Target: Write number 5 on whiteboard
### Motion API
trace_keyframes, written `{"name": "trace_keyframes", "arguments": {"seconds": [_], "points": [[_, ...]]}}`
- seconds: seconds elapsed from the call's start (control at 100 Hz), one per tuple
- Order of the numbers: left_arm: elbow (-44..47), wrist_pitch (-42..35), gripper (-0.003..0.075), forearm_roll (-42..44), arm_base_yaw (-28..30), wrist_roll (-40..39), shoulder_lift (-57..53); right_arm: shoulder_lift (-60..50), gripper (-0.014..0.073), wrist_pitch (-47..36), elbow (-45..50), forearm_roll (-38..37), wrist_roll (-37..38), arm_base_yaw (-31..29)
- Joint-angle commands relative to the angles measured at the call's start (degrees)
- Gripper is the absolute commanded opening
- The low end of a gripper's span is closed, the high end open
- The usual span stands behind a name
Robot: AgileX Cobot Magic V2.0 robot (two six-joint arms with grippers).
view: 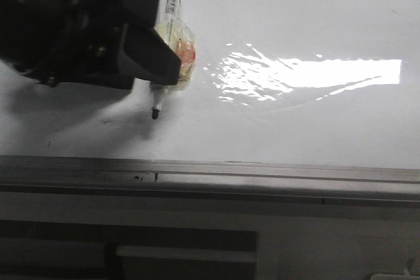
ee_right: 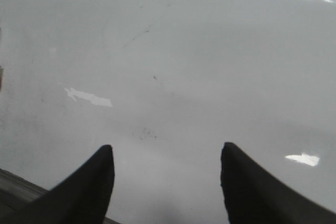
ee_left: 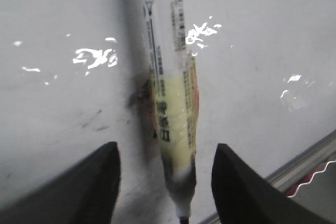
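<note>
- Left claw (view: 152, 63) is open around a marker (view: 168, 37), dark tip pointing toward the front edge of the whiteboard; not yet grasped; contact with the board unclear.
- Right claw (ee_right: 167, 182) hangs released above the board.
- No 5 visible.

Bare whiteboard (view: 315, 11) right of marker (view: 167, 37)

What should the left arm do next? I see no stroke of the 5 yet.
Probably close the left gripper on the marker and lift it. The left gripper is open over it and does not hold it yet, and no 5 is drawn.
</note>
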Motion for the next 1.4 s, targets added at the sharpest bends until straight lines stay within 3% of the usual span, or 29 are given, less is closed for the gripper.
{"name": "trace_keyframes", "arguments": {"seconds": [0.0,0.1,0.17,0.35,0.51,0.6,0.7,0.8,0.95,1.25,1.39], "points": [[-3.42,-3.83,0.0368,-0.86,-0.75,0.08,1.77,0.84,0.0397,-4.06,-2.03,-0.57,-0.6,0.1],[-4.48,-3.26,0.0365,-0.94,-0.75,0.08,4.3,0.84,0.0397,-4.2,-2.03,-0.57,-0.6,0.1],[-4.8,-2.34,0.0321,-0.94,-0.75,-0.03,5.36,0.84,0.0397,-4.44,-2.03,-0.46,-0.6,0.1],[-4.95,1.83,-0.0021,-0.16,-0.75,-0.03,4.41,0.84,0.0397,-5.0,-2.69,0.29,-0.6,0.1],[-4.95,4.41,-0.002,3.56,-0.75,0.07,1.72,0.93,0.0397,-5.79,-3.81,1.56,-0.6,0.89],[-5.28,8.19,-0.002,11.55,-1.02,0.8,-0.79,1.73,0.0397,-4.95,-4.71,3.61,-2.21,3.16],[-6.17,17.28,-0.002,23.69,-2.85,8.67,-4.0,4.0,0.0397,-1.92,-5.59,11.68,-12.9,7.76],[-6.17,22.96,-0.002,30.55,-6.42,19.12,-7.06,7.2,0.0397,0.41,-6.11,20.25,-23.71,13.18],[-6.17,21.95,-0.002,31.39,-10.41,26.8,-9.13,11.29,0.0397,-1.8,-6.11,22.62,-28.5,21.25],[-6.17,17.59,-0.002,31.28,-13.62,26.8,-9.13,16.73,0.0397,-13.09,-6.11,22.62,-30.77,35.24],[-6.17,16.85,-0.002,31.28,-14.07,26.89,-9.13,20.61,0.0397,-16.52,-6.11,22.62,-30.77,38.19]]}}
